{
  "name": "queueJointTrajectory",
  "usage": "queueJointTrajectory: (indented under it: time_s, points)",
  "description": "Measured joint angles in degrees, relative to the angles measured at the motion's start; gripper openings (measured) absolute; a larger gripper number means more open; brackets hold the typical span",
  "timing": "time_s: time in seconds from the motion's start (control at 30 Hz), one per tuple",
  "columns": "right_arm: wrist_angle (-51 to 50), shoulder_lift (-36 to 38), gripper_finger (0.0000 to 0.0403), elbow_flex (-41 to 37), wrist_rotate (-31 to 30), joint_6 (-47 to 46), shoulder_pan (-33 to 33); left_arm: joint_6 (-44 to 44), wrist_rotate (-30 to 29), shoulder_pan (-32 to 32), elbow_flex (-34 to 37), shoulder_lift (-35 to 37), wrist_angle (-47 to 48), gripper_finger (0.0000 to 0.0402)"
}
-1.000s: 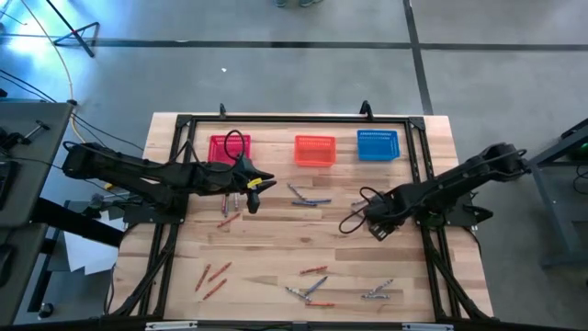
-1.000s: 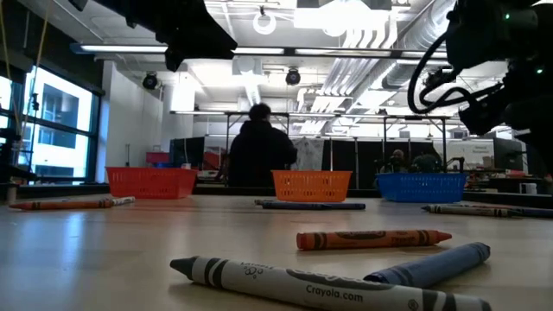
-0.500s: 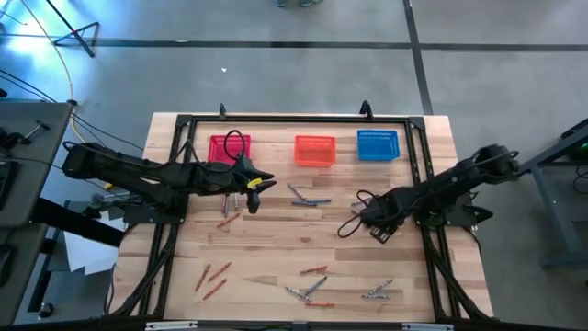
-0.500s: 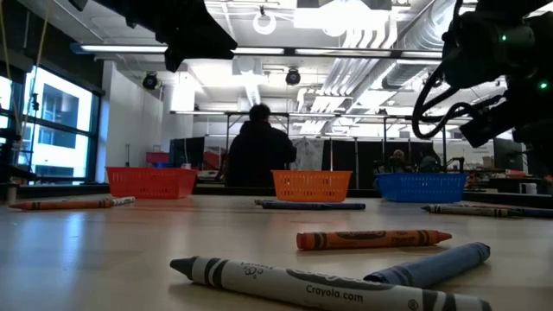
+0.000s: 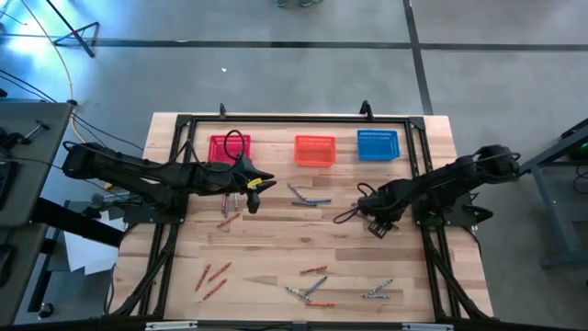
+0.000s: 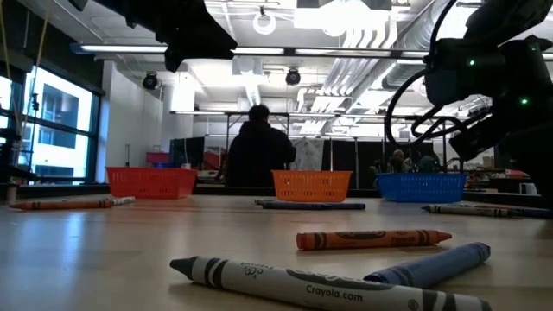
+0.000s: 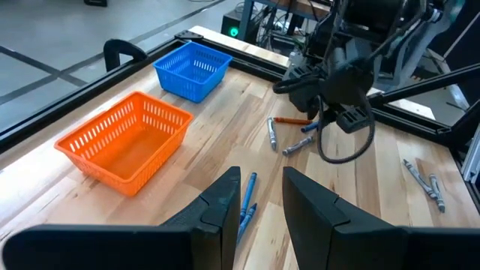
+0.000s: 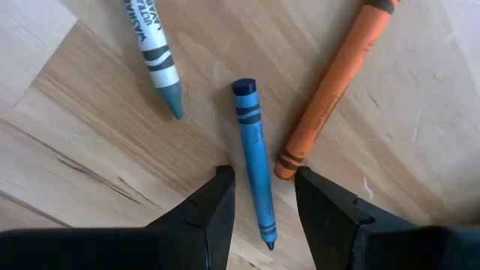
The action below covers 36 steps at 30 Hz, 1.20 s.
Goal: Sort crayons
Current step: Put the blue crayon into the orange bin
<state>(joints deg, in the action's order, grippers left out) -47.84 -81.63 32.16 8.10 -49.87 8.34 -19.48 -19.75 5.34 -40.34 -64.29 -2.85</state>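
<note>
Right wrist view put your right gripper (image 8: 262, 206) straight over a blue crayon (image 8: 253, 157) on the table (image 8: 90, 150), fingers parted on either side of it and nothing grasped. An orange crayon (image 8: 334, 86) lay touching or nearly touching the blue one near the gripper, and a grey crayon (image 8: 156, 60) sat apart on the other side.

Low view showed you a grey crayon (image 6: 302, 281) nearest, with a bluish one (image 6: 432, 263) against it and an orange one (image 6: 371, 238) just behind.

High view had that gripper (image 5: 374, 221) low over the table's right half, below the blue basket (image 5: 378, 145). Your left gripper (image 5: 250, 193) hung near the red basket (image 5: 230, 148), above 2 red crayons (image 5: 228, 218); in its wrist view the fingers (image 7: 225, 206) stood apart and empty, with blue crayons (image 7: 246, 196) lying beyond them. More crayons were scattered along the front: 3 red ones (image 5: 212, 278) at left, a mixed bunch (image 5: 312, 287) in the middle, grey ones (image 5: 377, 292) at right. The orange basket (image 5: 314, 151) stood between the other 2. A person (image 6: 259, 155) was in the room beyond.
</note>
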Motion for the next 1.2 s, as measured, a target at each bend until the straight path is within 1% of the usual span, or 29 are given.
queueJointTrajectory:
  time_s: [0.1, 0.23, 0.33, 0.43, 0.63, 0.67, 0.73, 0.9, 1.07, 1.2]
  points:
    - [-0.6, 0.1, 0.0140, 0.0, -0.1, 0.0, -0.7, 0.0, 0.0, 0.0, 0.0, 0.0, 0.0, 0.0087]
    - [-0.9, -0.5, 0.0140, 0.9, 0.3, 2.2, -1.2, 0.0, 0.0, 0.0, 0.0, 0.0, 0.0, 0.0087]
    - [-0.7, -0.5, 0.0128, 1.3, 1.1, 3.3, -1.3, 0.1, 0.0, 0.0, 0.0, 0.0, 0.0, 0.0087]
    - [-0.5, -0.5, 0.0099, 1.4, 1.6, 3.3, -1.3, 0.1, 0.0, 0.0, 0.0, 0.0, 0.0, 0.0087]
    - [-0.4, -0.5, 0.0020, 1.5, 2.4, 3.3, -1.3, 0.1, 0.0, 0.0, 0.0, 0.0, 0.0, 0.0087]
    - [-0.4, -0.5, 0.0012, 1.5, 2.6, 3.4, -1.3, 0.1, 0.0, 0.0, 0.0, 0.0, 0.0, 0.0087]
    - [-0.3, -0.5, 0.0009, 1.5, 3.1, 3.3, -1.3, 0.1, 0.1, 0.0, 0.0, 0.0, 0.0, 0.0087]
    - [-0.3, -0.5, 0.0018, 1.5, 3.9, 3.4, -1.3, 0.1, 0.1, 0.0, 0.0, 0.0, 0.0, 0.0087]
    - [-0.6, -0.2, 0.0006, 1.6, 4.1, 3.7, -1.3, 0.1, 0.1, 0.0, 0.0, 0.0, 0.0, 0.0087]
    - [-0.7, 2.0, 0.0003, 1.4, 3.2, 3.6, -1.3, 0.1, 0.1, 0.0, 0.0, 0.0, 0.0, 0.0087]
